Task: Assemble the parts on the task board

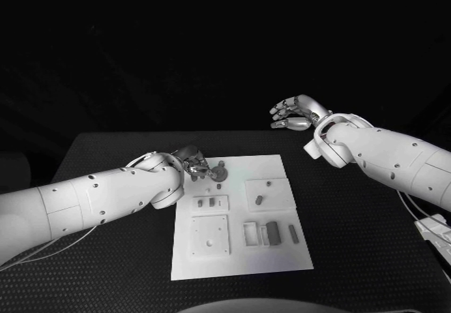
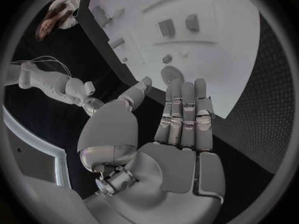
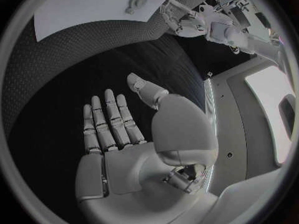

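The white task board (image 1: pixel 240 261) lies in the middle of the black table. A round grey part (image 1: pixel 219 171) sits at the board's far left corner, seen also in the left wrist view (image 2: pixel 172 75). My left hand (image 1: pixel 193 163) hovers just left of it, fingers straight (image 2: pixel 185 115) and reaching to the part's edge; it holds nothing. Whether it touches the part, I cannot tell. My right hand (image 1: pixel 297 112) is raised beyond the board's far right corner, fingers spread (image 3: pixel 107 127) and nothing in it.
Several grey parts lie on the board: a dark block (image 1: pixel 272 233), a small piece (image 1: pixel 292 233) beside it, and a short one (image 1: pixel 259 199) on a raised square plate. A white device (image 1: pixel 434 231) with a cable sits at the table's right edge.
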`<state>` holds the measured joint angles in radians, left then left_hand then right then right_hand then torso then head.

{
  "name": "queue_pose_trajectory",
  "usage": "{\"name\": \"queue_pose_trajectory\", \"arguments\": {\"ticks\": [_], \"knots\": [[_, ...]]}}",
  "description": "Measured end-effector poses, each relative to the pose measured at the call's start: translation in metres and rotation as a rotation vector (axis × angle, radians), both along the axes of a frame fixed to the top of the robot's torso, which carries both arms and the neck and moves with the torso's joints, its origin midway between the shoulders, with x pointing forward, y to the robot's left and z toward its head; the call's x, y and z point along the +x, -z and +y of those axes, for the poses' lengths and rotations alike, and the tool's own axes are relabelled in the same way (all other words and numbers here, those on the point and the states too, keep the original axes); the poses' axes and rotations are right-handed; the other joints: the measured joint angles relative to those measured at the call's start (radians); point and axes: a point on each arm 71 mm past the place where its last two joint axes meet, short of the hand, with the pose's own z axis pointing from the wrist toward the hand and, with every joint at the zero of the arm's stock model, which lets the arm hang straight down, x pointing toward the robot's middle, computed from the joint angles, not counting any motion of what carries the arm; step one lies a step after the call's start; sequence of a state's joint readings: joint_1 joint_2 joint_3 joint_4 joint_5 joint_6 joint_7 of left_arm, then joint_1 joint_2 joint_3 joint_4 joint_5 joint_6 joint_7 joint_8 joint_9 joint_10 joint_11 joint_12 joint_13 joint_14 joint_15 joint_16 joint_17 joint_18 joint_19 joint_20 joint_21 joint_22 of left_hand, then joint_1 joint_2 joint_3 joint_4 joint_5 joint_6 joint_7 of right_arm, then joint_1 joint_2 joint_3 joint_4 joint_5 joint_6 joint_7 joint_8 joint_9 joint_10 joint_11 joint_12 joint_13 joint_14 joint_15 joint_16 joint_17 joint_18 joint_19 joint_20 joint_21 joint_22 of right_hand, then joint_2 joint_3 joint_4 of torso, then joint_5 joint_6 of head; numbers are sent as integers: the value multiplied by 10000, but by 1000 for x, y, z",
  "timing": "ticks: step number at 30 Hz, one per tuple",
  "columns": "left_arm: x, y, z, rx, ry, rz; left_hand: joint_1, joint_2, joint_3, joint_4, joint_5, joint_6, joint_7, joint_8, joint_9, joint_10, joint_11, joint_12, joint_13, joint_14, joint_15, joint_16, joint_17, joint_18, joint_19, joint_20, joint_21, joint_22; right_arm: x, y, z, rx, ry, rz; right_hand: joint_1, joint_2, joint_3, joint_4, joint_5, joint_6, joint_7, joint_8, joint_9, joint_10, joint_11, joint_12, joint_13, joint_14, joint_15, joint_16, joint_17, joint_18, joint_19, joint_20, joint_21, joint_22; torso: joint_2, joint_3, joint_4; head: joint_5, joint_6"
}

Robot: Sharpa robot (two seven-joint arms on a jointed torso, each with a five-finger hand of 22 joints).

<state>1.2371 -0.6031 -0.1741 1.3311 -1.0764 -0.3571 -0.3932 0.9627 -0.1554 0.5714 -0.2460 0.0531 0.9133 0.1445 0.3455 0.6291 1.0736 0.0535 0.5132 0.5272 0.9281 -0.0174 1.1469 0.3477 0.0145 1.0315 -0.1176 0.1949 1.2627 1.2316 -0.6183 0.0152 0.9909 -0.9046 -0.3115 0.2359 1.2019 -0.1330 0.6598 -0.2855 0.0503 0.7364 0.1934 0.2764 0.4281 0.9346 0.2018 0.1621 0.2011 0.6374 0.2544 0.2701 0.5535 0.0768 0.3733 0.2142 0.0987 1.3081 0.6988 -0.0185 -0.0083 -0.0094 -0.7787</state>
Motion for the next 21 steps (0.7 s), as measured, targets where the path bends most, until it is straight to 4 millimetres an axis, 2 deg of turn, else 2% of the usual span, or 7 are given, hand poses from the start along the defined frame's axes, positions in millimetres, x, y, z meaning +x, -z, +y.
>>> {"name": "queue_pose_trajectory", "arguments": {"ticks": [3, 5, 8, 15, 21], "knots": [[6, 0, -10, 37, 513, -631, 803, 145, 158, -347, 0, -9, 17, 0, -53, -141, 149, -541, -405, -48, 48, -158, -74, 1, -61, 32, -162, -113, 0, 0, 2, 10, -29, 2, 0, 0, 0, 0, 0, 0, 0, 0, 0, 0, 0, 0, 0, 0, 0, 0, -1, 0, -35, -35, 39, 0, 2, 4, 2, 12, 23], [7, 8, -17, 269, 896, -961, 1236, 148, 172, -360, 0, -47, 54, -89, -154, -155, 275, -985, -723, -42, 55, -182, -90, 0, -5, 88, -218, -169, 0, 0, 3, 15, -44, 5, 0, 0, 0, 0, 0, 0, 0, 0, 0, 0, 0, 0, 0, 0, 0, 0, 0, 1, -35, -35, 39, 0, 5, 3, 1, 19, 36], [5, 18, -22, 543, 1370, -1269, 1651, 85, 116, -416, 0, -98, 107, -172, -248, -74, 363, -1489, -1065, 8, 105, -287, -112, 1, 17, 110, -354, -239, 0, 1, 3, 15, -43, 10, 0, 0, 0, 0, 0, 0, 0, 0, 0, 0, 0, 0, 0, 1, -1, 0, 0, 1, -35, -35, 39, -1, 11, 0, 1, 22, 42], [-1, 27, -30, 1071, 2401, -2026, 1968, 71, 28, -436, 0, -24, 35, -254, -426, 78, 460, -2326, -1547, 46, 142, -338, -111, 1, 85, 178, -479, -280, 1, 1, 2, 3, -10, 27, 0, 0, 0, 0, 0, 0, 0, 0, 1, 0, 0, 39, -6, 1, -1, 0, 0, 0, -35, -35, 39, -2, 16, -7, -2, -2, 58], [-3, 26, -33, 1496, 3051, -2542, 2046, 16, -69, -421, 0, -23, 34, -357, -512, 131, 513, -2635, -1702, 81, 178, -337, -74, 0, 178, 194, -515, -280, 0, 2, 3, 5, -15, 34, 0, 0, 0, 0, 0, 0, 0, 0, 1, 0, 0, 39, -8, 2, -2, 0, 0, 0, -35, -35, 39, -2, 11, -6, 12, -56, 32]]}}
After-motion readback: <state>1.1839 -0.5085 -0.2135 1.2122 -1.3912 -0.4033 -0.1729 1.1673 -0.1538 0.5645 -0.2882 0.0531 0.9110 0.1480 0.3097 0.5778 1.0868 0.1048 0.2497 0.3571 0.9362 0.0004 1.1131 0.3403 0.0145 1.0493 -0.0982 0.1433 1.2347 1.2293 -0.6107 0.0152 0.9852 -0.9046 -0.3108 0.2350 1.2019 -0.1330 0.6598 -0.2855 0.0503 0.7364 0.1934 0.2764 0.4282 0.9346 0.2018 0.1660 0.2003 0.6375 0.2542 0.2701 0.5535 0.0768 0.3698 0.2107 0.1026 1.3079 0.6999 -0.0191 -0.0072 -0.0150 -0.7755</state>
